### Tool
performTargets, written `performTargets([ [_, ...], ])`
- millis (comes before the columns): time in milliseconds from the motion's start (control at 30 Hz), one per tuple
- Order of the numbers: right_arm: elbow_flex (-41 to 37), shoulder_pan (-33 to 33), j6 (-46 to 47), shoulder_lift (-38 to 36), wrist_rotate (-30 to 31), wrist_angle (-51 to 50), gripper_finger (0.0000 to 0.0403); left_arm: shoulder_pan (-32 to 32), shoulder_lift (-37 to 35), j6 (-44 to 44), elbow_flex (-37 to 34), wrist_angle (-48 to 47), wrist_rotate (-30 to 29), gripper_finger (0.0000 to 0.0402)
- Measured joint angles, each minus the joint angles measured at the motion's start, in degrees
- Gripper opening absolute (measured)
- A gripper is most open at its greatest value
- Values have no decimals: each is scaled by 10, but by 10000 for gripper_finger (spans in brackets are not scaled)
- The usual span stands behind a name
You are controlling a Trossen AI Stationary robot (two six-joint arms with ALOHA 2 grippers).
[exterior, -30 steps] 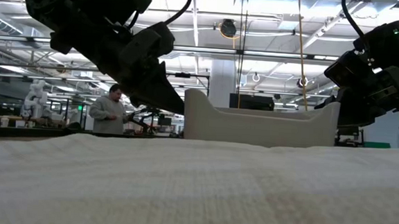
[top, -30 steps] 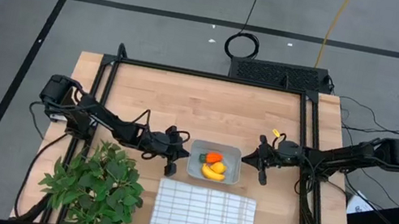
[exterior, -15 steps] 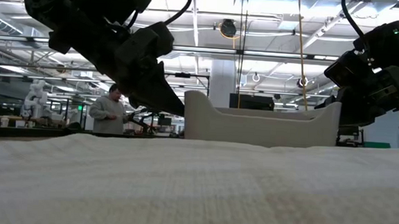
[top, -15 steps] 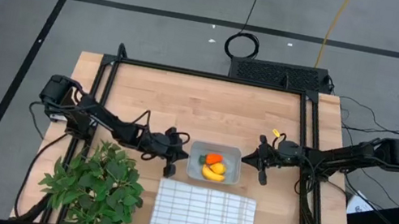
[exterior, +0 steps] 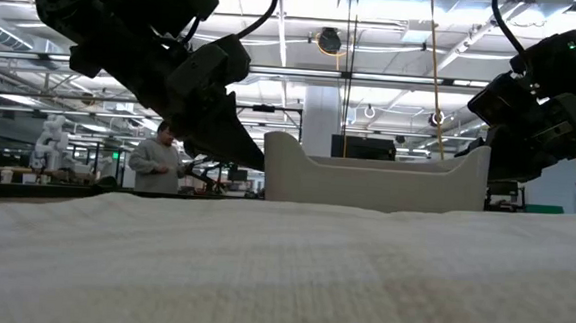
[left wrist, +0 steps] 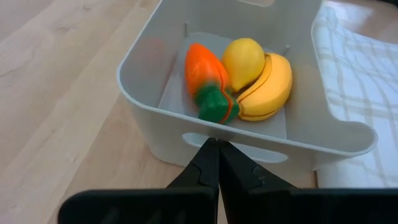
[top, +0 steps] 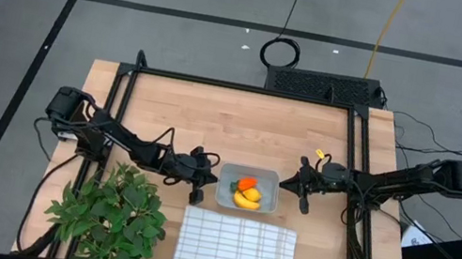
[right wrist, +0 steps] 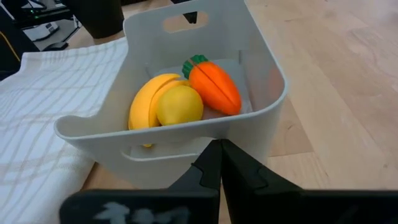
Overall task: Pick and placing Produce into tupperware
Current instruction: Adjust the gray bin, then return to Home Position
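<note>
Inside the tub (top: 271,182) lie the carrot (top: 247,183), banana (top: 246,200) and lemon (left wrist: 243,56), so the job looks done. Both the left gripper (top: 199,184) and right gripper (top: 300,192) are clenched and hold nothing. Best to lift them away slowly, not bumping the tub. The carrot lies along the tub, green top toward the left gripper.

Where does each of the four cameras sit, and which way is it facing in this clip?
High view: overhead, looking straight down; both arms flank the tupperware, left end effector and right end effector shut.
Low view: table height, looking level over the cloth into the room; both arms hang in from above.
Left wrist view: behind the shut left end effector, facing carrot, banana and lemon.
Right wrist view: behind the shut right end effector, facing the tupperware from the opposite side.
Shared: both wrist views show the same three pieces.
</note>
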Motion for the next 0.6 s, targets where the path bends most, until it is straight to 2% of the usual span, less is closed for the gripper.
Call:
performTargets([
  [433, 0, 0, 29, 0, -2, -34, 0, 0, 0, -24, 0, -52, -12, 0],
  [600, 0, 0, 49, 0, 3, -46, 0, 0, 0, -21, 0, -67, -38, 0],
])
